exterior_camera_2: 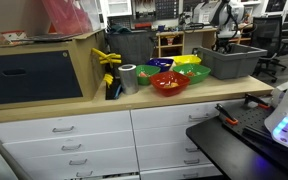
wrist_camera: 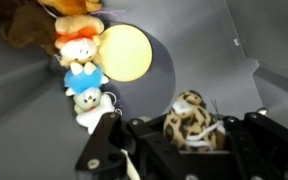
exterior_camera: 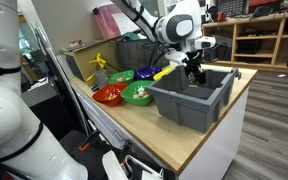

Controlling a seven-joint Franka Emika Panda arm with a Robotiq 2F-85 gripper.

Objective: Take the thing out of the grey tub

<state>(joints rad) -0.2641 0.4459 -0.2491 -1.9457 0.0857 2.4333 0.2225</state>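
Observation:
The grey tub (exterior_camera: 189,103) stands at the counter's end and shows in both exterior views (exterior_camera_2: 230,63). My gripper (exterior_camera: 192,68) hangs over it, reaching down inside. In the wrist view my gripper (wrist_camera: 194,128) is shut on a small leopard-print plush toy (wrist_camera: 192,115), held between the fingers above the tub's grey floor (wrist_camera: 204,45). In the tub lie a round yellow disc (wrist_camera: 124,52), two small plush toys, one orange and white and one blue and white, and a brown plush (wrist_camera: 24,25) in the corner.
Beside the tub stand a red bowl (exterior_camera: 109,95), green bowls (exterior_camera: 139,93), a blue bowl (exterior_camera_2: 164,65) and a yellow bowl (exterior_camera_2: 189,72). A silver roll (exterior_camera_2: 129,77) and yellow clamps (exterior_camera_2: 106,58) sit by a dark cabinet box (exterior_camera_2: 34,72). The counter edge is close.

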